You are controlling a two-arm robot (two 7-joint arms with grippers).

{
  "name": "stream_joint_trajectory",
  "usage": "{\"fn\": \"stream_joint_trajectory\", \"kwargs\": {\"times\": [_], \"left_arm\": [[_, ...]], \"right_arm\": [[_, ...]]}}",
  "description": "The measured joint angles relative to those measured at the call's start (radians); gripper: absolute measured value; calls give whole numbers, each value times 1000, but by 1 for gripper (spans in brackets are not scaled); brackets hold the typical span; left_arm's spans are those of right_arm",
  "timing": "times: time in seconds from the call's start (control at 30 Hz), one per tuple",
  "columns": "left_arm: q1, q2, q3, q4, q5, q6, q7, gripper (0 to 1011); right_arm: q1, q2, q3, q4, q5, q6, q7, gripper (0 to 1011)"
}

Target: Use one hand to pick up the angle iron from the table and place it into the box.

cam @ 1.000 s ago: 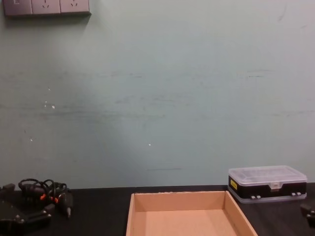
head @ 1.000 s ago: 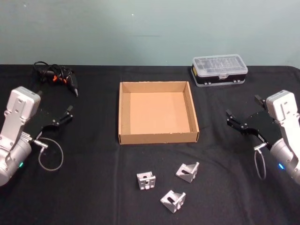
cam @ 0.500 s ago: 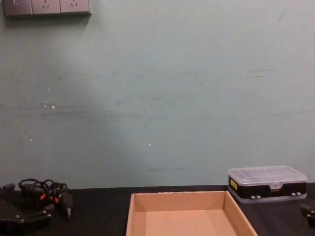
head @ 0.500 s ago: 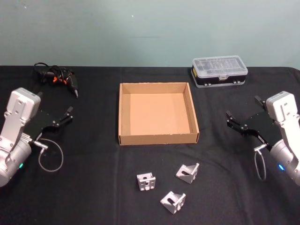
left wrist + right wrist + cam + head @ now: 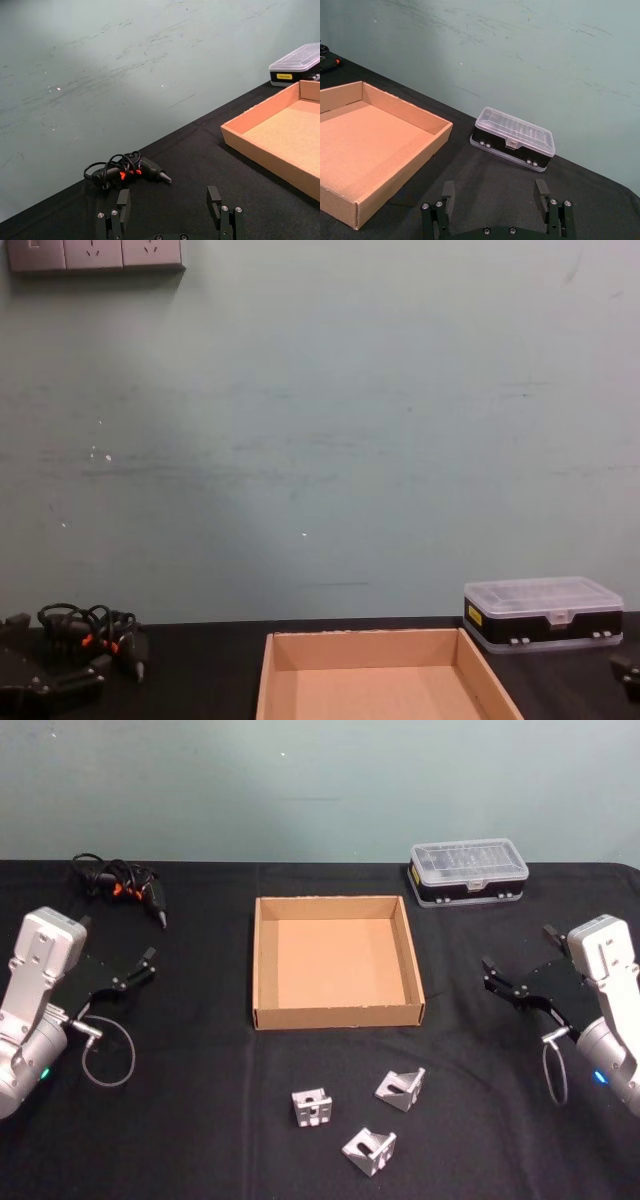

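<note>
Right claw (image 5: 494, 195) (spread wide, empty) faces the box (image 5: 405, 170) and plastic case (image 5: 512, 137).

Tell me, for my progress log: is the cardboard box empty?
Empty: the box shows a bare floor; three angle irons lie on the table in front.

The worktop (image 5: 200, 1120) is matt black. The box (image 5: 340, 1015) is plain matt tan cardboard. The angle irons (image 5: 312, 1106) (image 5: 400, 1087) (image 5: 369, 1150) are dull silvery metal. The case (image 5: 468, 870) is black plastic with a clear glossy lid.

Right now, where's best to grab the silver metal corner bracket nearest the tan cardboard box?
Probably from above, right gripper pinching the silver metal corner bracket across its flat triangular sides; it sits clear of the other two brackets.
</note>
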Motion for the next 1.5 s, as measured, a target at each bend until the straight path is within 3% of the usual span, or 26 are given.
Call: {"fn": "stream_joint_trajectory", "kwargs": {"times": [0.87, 1.07, 1.5], "left_arm": [[0, 0, 0, 0, 0, 0, 0, 1000], [0, 0, 0, 0, 0, 0, 0, 1000], [0, 0, 0, 0, 0, 0, 0, 1000]], "right_arm": [[-8, -6, 14, -5, -8, 0, 10, 1004], [-43, 10, 52, -61, 24, 16, 42, 1004], [-150, 112, 160, -249, 155, 133, 169, 1004]]}}
